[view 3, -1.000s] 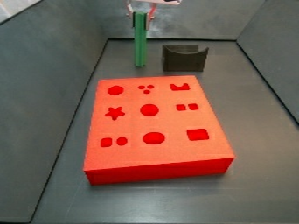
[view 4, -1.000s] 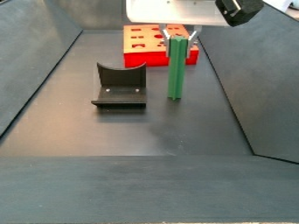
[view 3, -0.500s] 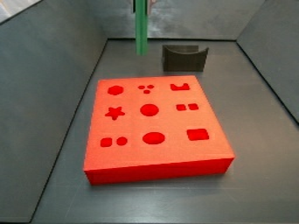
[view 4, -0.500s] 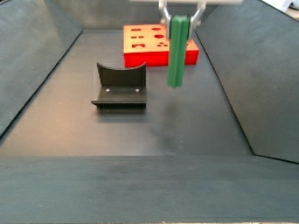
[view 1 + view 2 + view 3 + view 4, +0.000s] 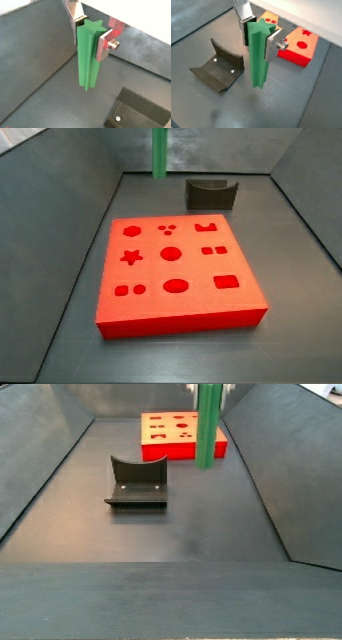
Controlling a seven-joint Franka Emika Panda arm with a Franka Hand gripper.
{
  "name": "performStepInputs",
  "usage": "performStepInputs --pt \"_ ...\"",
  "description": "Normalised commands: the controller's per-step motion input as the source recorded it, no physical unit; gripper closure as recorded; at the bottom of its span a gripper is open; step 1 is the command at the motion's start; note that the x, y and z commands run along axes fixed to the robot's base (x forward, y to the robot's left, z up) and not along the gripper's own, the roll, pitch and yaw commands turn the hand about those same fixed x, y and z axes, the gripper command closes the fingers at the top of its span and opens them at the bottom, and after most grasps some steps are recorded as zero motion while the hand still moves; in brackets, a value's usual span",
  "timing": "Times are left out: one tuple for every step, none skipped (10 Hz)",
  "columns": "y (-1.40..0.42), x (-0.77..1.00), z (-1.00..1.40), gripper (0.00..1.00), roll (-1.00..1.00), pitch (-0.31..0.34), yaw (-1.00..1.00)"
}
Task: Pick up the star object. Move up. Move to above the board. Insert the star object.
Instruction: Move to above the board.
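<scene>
The star object is a long bright green rod with a star-shaped end, hanging upright in the air. My gripper is shut on its upper end; both wrist views show the silver fingers clamped on its sides. In one side view only the rod's lower part shows; the gripper itself is above the picture edge; in the other its fingertips still show at the top. The board is a large flat red block with shaped holes, on the floor, also seen far back and behind the rod. The rod hangs beyond the board's far end.
The dark fixture stands on the floor near the board's far end and shows to the lower right of the rod in one wrist view and to its left in the second. Sloped grey walls enclose the floor.
The gripper has risen with the green rod: its lower end left the floor and climbed steadily. The gripper has passed out of one side view and almost out of the other.
</scene>
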Motion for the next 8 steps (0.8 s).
performStepInputs --pt "-0.03 0.01 0.89 1.00 -0.07 0.110 0.04" --pt "-0.03 0.01 0.72 1.00 -0.07 0.096 0.03" --pt "-0.02 0.01 0.49 1.00 -0.07 0.084 0.03" --pt "-0.02 0.01 0.38 1.00 -0.08 0.080 0.02" --pt "-1.00 0.07 0.28 1.00 -0.03 0.041 0.54" --pt "-1.00 0.08 0.25 1.00 0.01 0.033 0.51" --pt "-1.00 0.07 0.27 1.00 0.06 0.044 0.33" --pt "-1.00 0.08 0.27 1.00 0.03 0.037 0.19"
